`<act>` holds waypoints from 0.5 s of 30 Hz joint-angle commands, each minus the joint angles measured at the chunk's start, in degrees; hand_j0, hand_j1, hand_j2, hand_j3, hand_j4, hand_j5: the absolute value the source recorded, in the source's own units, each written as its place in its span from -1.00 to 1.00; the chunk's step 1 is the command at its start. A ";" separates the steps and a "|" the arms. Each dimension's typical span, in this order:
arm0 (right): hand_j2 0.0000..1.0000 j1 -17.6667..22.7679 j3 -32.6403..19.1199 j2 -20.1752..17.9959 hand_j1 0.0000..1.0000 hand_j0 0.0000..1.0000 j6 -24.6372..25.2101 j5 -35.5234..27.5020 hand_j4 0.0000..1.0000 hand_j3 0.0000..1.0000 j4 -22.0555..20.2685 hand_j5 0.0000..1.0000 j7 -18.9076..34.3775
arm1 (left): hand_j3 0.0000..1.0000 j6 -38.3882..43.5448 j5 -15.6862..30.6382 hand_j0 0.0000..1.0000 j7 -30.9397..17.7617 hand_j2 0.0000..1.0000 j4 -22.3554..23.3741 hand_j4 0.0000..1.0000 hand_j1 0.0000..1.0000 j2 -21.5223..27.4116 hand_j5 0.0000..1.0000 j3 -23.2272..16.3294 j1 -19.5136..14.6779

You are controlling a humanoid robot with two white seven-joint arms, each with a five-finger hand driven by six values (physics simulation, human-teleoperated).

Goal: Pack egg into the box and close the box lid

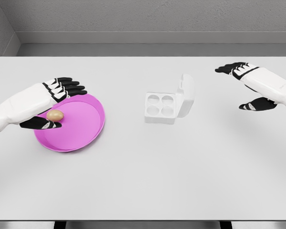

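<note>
— Looking nearest first: the egg [55, 115] sits in the pink plate [86, 138], on its left part. Is it held?

— Not that I can tell. The left hand [52, 102] has its fingers [69, 86] straight over the egg and the thumb just below it, open, not closed round it.

— So the risk?

— I'd say a loose pinch: round shell, it could roll off across the plate or drop on the table [143, 181].

— Farther back?

— The box [162, 108] is well to the right, four cups empty, lid [186, 95] upright. A careless carry could knock it shut.

— And the right hand [252, 86]?

— Beyond the box, spread open, holding nothing.
</note>
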 commanded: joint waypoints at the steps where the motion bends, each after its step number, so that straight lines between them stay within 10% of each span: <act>1: 1.00 0.00 -0.08 -0.21 1.00 1.00 0.02 -0.13 1.00 1.00 -0.10 1.00 -0.02 | 1.00 0.08 0.34 1.00 0.01 1.00 0.15 1.00 1.00 0.07 1.00 0.02 0.00; 10: 1.00 0.18 0.36 1.90 1.00 1.00 0.63 2.24 1.00 1.00 5.61 1.00 0.24 | 1.00 3.96 3.41 1.00 -0.26 1.00 -0.91 1.00 1.00 4.29 1.00 -1.73 -0.70; 15: 1.00 0.79 2.73 1.99 1.00 1.00 0.63 3.83 1.00 1.00 6.05 1.00 0.24 | 1.00 11.96 12.20 1.00 -5.09 1.00 -0.91 1.00 1.00 10.18 1.00 -9.38 -7.99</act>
